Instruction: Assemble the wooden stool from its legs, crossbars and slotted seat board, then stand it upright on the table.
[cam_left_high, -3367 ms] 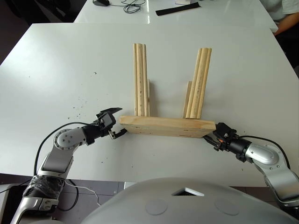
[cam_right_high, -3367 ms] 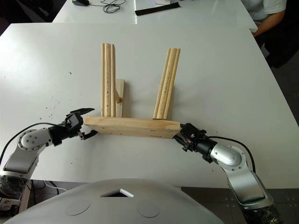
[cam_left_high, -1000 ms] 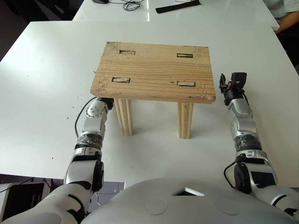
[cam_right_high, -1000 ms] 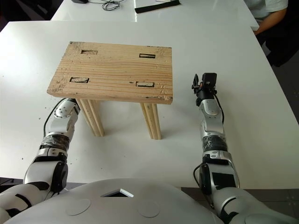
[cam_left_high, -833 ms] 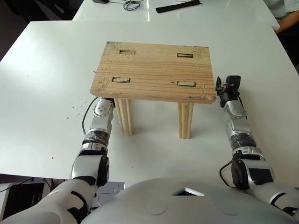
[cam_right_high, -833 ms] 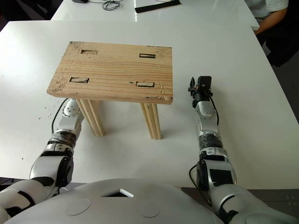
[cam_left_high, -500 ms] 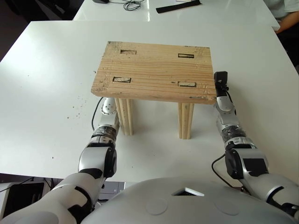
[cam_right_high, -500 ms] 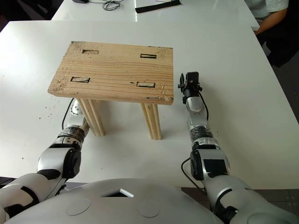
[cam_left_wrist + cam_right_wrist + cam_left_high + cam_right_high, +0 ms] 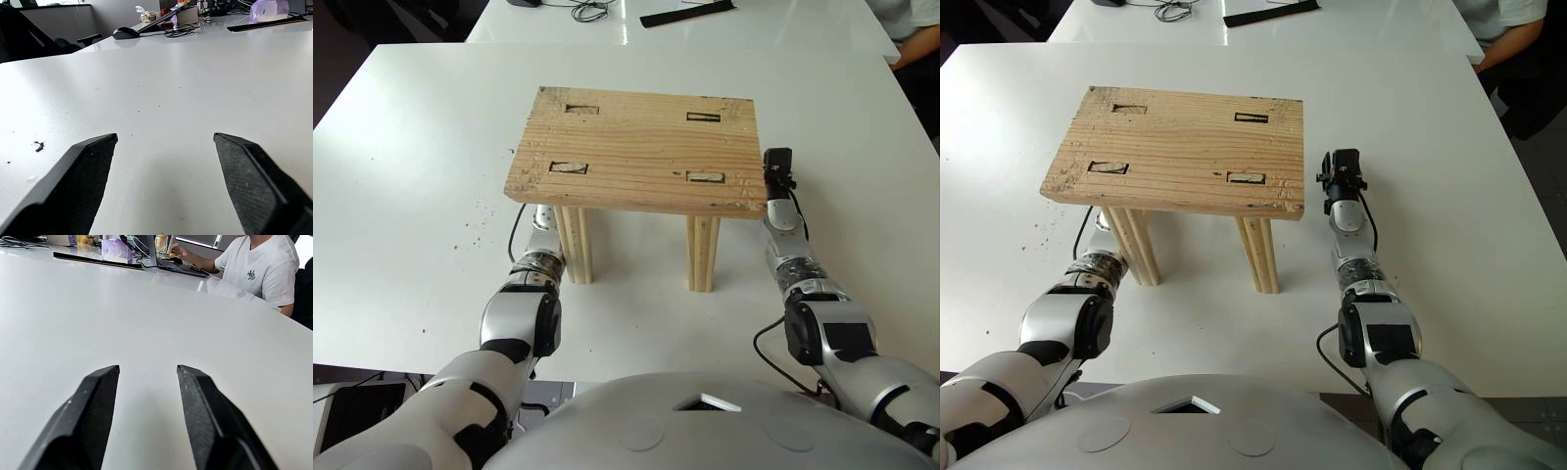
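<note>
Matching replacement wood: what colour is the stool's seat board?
Pale, light-tan wooden seat board, grain-striped; clearest in left eye view.

No legible text, labels, numbers or signs.

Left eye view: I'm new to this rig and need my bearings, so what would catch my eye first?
The wooden stool stands upright in the middle of the white table, four slots showing in its top. The right gripper is open close beside the top's right edge, and the left gripper, also open, is low over the table at the stool's left side.
</note>
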You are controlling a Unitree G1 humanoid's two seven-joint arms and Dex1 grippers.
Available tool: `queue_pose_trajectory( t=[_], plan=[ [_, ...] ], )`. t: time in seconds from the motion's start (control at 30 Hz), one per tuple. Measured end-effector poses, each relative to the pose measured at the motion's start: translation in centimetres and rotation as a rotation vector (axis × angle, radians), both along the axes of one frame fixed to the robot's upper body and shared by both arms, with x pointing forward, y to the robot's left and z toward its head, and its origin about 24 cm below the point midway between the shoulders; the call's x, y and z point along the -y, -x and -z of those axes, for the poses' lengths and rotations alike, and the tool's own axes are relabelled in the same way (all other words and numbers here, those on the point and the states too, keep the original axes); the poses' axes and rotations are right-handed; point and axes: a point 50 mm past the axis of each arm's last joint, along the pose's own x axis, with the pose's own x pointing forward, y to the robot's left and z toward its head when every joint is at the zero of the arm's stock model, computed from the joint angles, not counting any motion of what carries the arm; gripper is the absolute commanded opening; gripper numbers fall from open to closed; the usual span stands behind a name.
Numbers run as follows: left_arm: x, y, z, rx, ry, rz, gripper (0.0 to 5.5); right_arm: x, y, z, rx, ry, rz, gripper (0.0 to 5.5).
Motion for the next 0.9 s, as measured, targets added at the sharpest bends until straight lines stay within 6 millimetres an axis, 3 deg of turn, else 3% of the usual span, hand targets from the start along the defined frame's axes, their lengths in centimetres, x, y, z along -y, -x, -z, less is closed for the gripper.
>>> queue_pose_trajectory(
  t=[0.13,0.33,0.7,0.9],
  plan=[
    [0.5,-0.1,0.1,0.001,0.018,-0.007,3.66,0.1,-0.7,-0.9,0.026,-0.014,0.014,2.20],
    [1.3,-0.2,0.0,0.001,0.029,-0.003,3.66,0.6,-0.5,-0.4,-0.005,-0.007,0.037,2.20],
    [2.1,-0.8,-0.3,-0.018,0.033,0.022,3.66,-3.3,-2.2,-2.2,0.042,-0.193,0.062,2.20],
    [2.3,-0.8,-0.3,-0.022,0.033,0.035,3.66,-6.9,-4.3,-4.8,0.040,-0.260,0.041,2.20]
  ],
)
